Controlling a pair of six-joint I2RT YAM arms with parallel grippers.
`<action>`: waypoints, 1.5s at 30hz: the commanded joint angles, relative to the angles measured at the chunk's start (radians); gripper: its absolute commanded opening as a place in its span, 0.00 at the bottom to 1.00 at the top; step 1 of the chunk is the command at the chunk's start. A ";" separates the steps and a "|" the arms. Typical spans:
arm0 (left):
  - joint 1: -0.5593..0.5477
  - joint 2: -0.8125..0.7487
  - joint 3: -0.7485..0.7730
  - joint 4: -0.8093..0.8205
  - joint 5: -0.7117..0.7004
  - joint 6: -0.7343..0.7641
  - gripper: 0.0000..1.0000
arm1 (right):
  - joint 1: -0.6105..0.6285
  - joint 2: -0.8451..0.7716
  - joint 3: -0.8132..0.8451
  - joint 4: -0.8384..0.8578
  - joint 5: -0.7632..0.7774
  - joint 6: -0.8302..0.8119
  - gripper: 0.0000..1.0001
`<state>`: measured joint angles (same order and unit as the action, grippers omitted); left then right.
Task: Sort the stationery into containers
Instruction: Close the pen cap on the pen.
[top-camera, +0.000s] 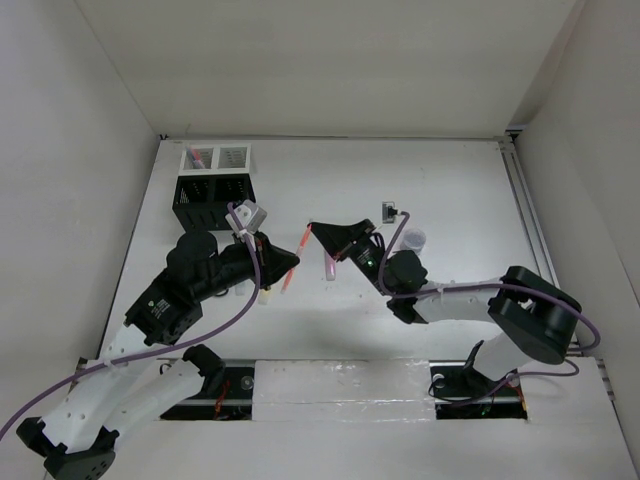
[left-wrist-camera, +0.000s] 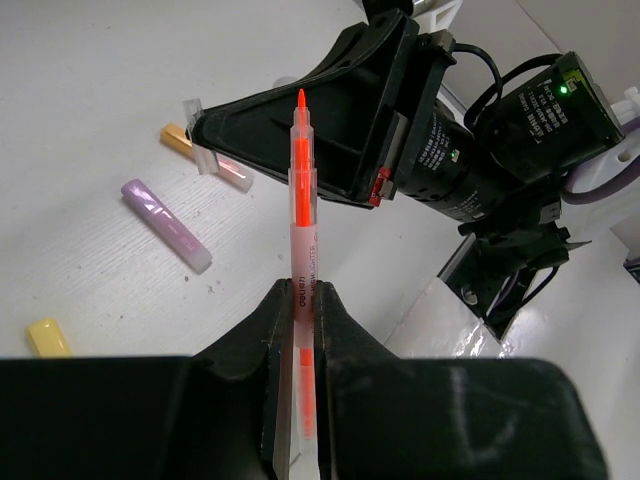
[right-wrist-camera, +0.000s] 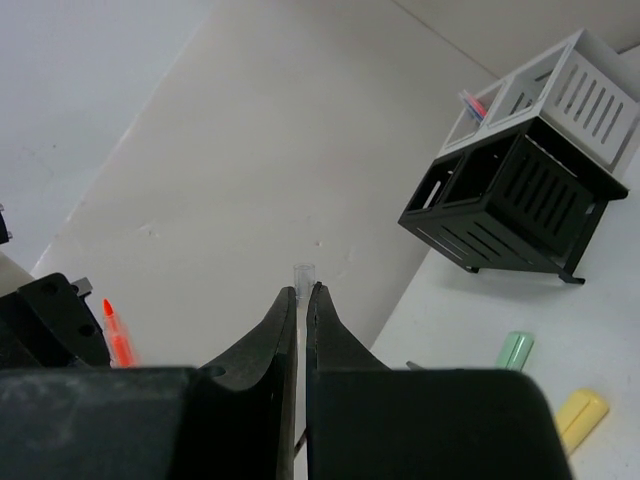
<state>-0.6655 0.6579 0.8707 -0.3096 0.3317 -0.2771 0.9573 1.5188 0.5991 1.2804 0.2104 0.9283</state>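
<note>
Left gripper (left-wrist-camera: 300, 298): we saw its two black fingers pressed tight on an orange pen (left-wrist-camera: 301, 190), gripping the barrel near its middle.
Orange pen: it was uncapped and held clear of the table (top-camera: 450, 180). Its pointed tip reached past the fingertips toward the right gripper (right-wrist-camera: 301, 292).
Right gripper: its fingers were almost together, pinching a thin clear piece (right-wrist-camera: 301, 272) whose end showed just beyond the tips. We could not tell what the piece was.
Grippers together: in the overhead view we saw them facing each other near the middle of the table, close together, with the pen between them.
Containers: the black organiser (top-camera: 213, 200) and the white organiser (top-camera: 217, 157) stood side by side at the far left, the white one farther away. We saw a reddish pen (top-camera: 197, 157) standing in the white one's left compartment.
Loose stationery: a purple marker (left-wrist-camera: 165, 225) lay on the table beneath the grippers. A green marker (right-wrist-camera: 516, 350) and a yellow marker (right-wrist-camera: 580, 410) lay near the black organiser.
Round greyish piece (top-camera: 413, 238): it sat on the table just right of the right gripper.
</note>
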 joint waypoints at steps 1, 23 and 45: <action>0.004 -0.011 -0.002 0.050 0.006 0.013 0.00 | 0.011 0.000 0.027 0.516 0.021 0.015 0.00; 0.004 -0.011 -0.002 0.050 0.015 0.013 0.00 | 0.011 -0.106 0.080 0.525 0.020 -0.072 0.00; 0.004 -0.001 -0.012 0.041 -0.048 -0.005 0.00 | 0.011 -0.101 0.100 0.525 -0.028 -0.057 0.00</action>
<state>-0.6655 0.6598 0.8589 -0.3061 0.3134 -0.2779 0.9573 1.4265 0.6727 1.2907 0.2119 0.8642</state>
